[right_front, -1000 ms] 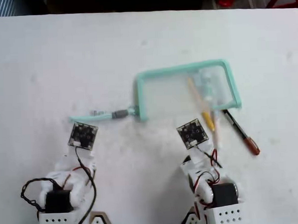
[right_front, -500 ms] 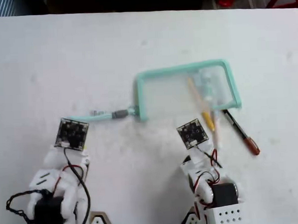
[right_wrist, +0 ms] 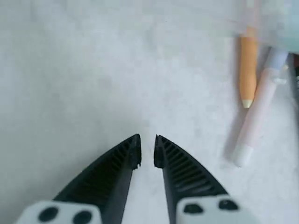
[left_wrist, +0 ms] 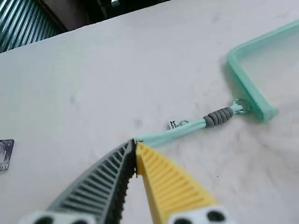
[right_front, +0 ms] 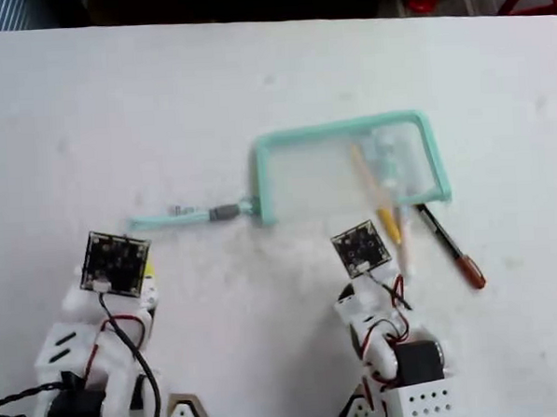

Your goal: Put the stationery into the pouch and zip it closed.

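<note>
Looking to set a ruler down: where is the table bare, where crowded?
Bare: the table beyond the pouch and left of it past the strap. Crowded: the pouch's near right corner, where yellow pencil, pale pen and dark pen lie by the right gripper.

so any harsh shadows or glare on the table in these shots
High view: the white table is evenly bright, and the pouch casts almost no shadow. Left wrist view: a thin shadow runs along the pouch strap. Right wrist view: a faint shadow sits beside the pale pen; no hot spots.
</note>
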Motion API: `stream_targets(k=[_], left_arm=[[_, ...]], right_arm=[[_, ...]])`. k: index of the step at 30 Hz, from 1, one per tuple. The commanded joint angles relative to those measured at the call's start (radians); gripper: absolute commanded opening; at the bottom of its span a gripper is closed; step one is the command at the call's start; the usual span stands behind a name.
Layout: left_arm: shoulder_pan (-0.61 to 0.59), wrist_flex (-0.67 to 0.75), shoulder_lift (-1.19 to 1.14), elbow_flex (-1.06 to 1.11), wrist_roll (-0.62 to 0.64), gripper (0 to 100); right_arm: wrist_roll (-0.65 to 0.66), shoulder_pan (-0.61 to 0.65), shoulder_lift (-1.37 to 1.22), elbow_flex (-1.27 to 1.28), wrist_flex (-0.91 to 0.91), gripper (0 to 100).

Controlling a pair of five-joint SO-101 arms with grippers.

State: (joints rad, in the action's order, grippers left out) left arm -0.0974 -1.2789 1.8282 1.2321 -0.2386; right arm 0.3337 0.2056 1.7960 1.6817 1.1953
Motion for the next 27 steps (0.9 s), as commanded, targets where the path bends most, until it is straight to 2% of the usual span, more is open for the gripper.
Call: stream_targets(k=[1, 10, 20, 27], left_arm=[[0.008, -0.011, -0.004, -0.049, 0.005, 2], [0.013, 0.006, -0.004, -0.153, 0.002, 2], [0.013, 0.281, -0.004, -0.118, 0.009, 2], [0.015, 0.296, -0.004, -0.069, 0.009, 2]], right_arm=[[-0.003, 0.007, 0.002, 0.008, -0.056, 5.6], [-0.003, 0.005, 0.002, 0.008, -0.133, 5.3], [0.003, 0.005, -0.005, 0.008, -0.125, 5.6], [0.005, 0.013, 0.001, 0.008, -0.045, 5.6]])
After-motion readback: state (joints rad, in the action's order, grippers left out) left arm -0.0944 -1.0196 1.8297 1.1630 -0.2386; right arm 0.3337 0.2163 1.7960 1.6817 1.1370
